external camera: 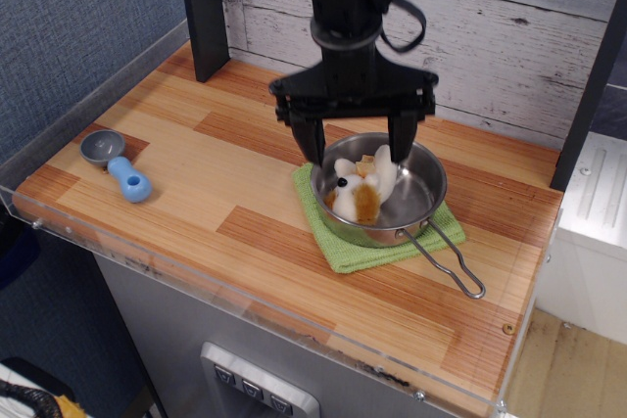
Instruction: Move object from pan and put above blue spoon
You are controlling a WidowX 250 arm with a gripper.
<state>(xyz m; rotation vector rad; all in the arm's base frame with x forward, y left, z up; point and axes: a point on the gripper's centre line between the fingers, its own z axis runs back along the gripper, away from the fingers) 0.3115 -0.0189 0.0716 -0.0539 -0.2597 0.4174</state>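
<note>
Steel pan: on green cloth, right of surface.
Plush toy: inside pan, directly below pincer.
Pincer: spread wide, holding nothing, fingers straddling toy.
Blue spoon: far left, well apart.

I count one plush animal, one steel pan with a single wire loop handle, and one green cloth on my wooden table. There is one blue spoon, and two dark posts stand at the back. I have one gripper with two fingers
</note>
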